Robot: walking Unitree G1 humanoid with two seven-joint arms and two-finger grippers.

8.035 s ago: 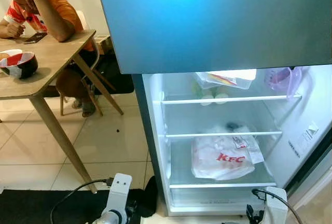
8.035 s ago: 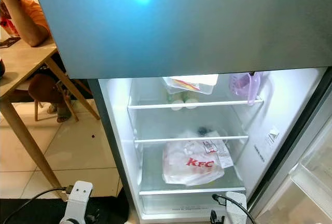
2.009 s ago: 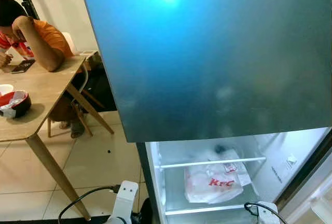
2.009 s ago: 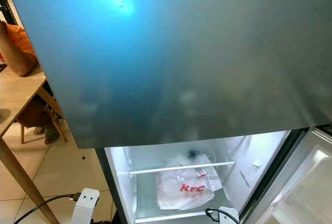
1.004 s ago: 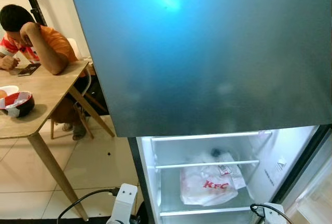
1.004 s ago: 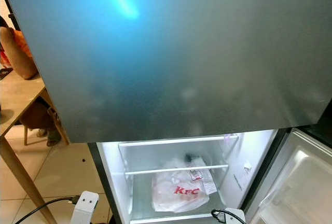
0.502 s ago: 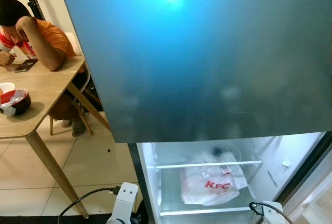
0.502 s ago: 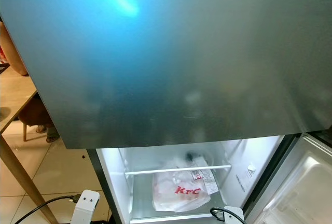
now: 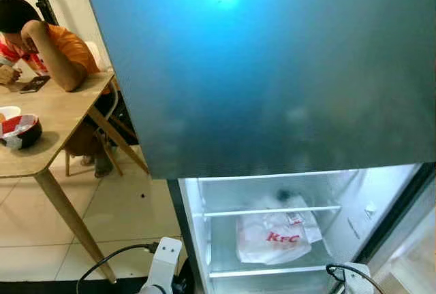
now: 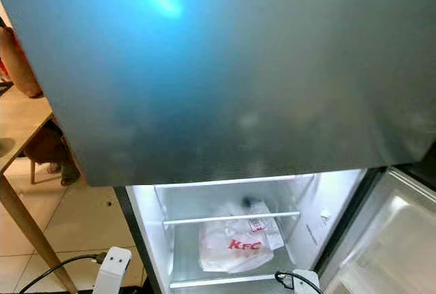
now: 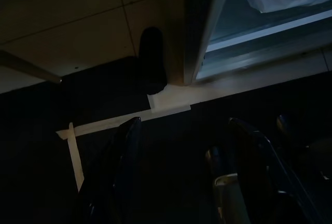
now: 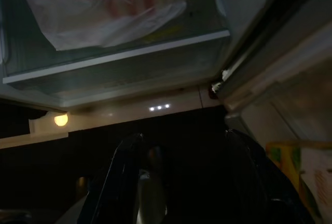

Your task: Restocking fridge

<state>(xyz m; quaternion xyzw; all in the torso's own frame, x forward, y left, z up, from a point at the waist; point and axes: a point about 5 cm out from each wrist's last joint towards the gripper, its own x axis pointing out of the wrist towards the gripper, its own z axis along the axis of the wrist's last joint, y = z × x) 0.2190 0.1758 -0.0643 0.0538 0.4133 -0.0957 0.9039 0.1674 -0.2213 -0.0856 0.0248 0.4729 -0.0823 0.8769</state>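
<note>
fridge [image 9: 272,69]: its closed upper door, dark and glossy, stands close ahead; the lit lower compartment beneath is open.
kfc bag [image 9: 269,236]: white plastic bag with red lettering, lying on the lower glass shelf [image 9: 266,271], near its middle.
left pincer [image 11: 181,182]: hangs low over the dark floor by the fridge's bottom left corner, fingers apart.
right pincer [image 12: 181,182]: hangs low before the fridge base, below the bag, fingers apart.
table [image 9: 48,137]: wooden, at left, carrying a bowl [image 9: 19,131]; a person [image 9: 48,42] leans on its far edge.
</note>
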